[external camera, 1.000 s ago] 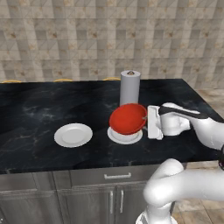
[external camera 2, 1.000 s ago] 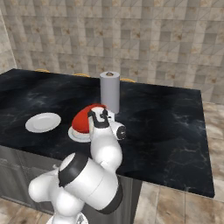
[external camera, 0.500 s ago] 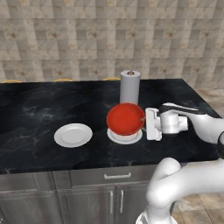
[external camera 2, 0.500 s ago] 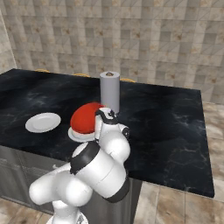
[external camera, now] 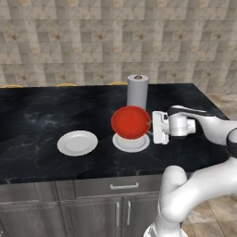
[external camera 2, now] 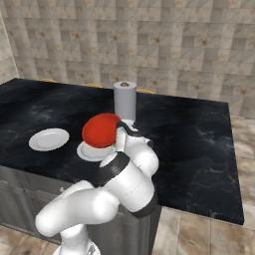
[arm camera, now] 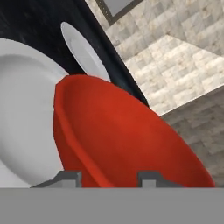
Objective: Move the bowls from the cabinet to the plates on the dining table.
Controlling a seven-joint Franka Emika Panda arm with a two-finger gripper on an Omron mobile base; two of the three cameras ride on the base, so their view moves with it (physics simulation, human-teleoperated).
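Observation:
The glossy red bowl (external camera: 131, 121) hangs tipped on its side just above a small white plate (external camera: 131, 142) on the black marble dining table (external camera: 37, 115). My gripper (external camera: 155, 126) reaches in from the right and is shut on the bowl's right rim. In the hand view the rim of the red bowl (arm camera: 122, 140) runs between my two fingertips (arm camera: 65, 177), with the white plate (arm camera: 22, 109) behind it. A second white plate (external camera: 77, 142) lies bare to the left. From the right base view the red bowl (external camera 2: 101, 130) covers only the back part of the plate (external camera 2: 89, 152) below. The cabinet is out of view.
A grey paper towel roll (external camera: 137, 91) stands upright just behind the bowl. The table's front edge runs close below the plates, with grey drawer fronts (external camera: 115, 187) under it. A tiled wall closes the back.
The gripper and the red bowl have shifted slightly left over the plate, and the arm's elbow has swung round. Both plates and the roll stay put.

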